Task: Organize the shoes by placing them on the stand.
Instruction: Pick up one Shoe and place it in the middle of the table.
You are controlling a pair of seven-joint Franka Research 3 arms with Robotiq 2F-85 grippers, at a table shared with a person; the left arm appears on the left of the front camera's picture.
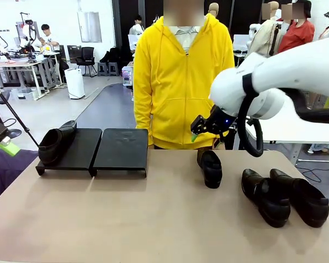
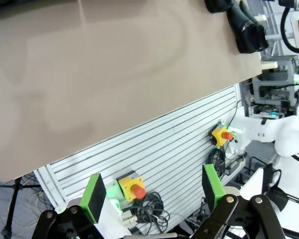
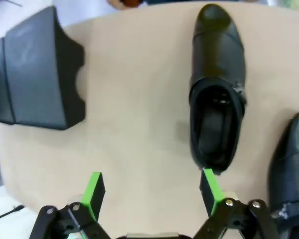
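The right gripper [image 3: 152, 194] hung above the tan tabletop [image 3: 134, 124] with its green-padded fingers [image 3: 93, 191] spread wide and nothing between them. The glossy black leather slip-on shoe [image 3: 217, 89] lay flat on the table just ahead of it, off to the side of 1 finger rather than between the 2. In the right wrist view the shoe's open mouth was nearer the gripper and its rounded toe farther off. The front view showed the wider layout. The low black slanted stand of 2 flat panels [image 1: 120, 147] stood well apart to the left, with 1 matching shoe on the stand [image 1: 56, 143] resting on its left panel. There were also 2 more black shoes [image 1: 265, 204] lying side by side near the table's right end, and a person in a yellow hooded jacket [image 1: 181, 76] at the far side. The left gripper [image 2: 153, 194], equally wide open and empty, sat off the table's edge. Its wrist view added a white ribbed panel [image 2: 164, 144] carrying 2 yellow boxes with red buttons [image 2: 132, 186].
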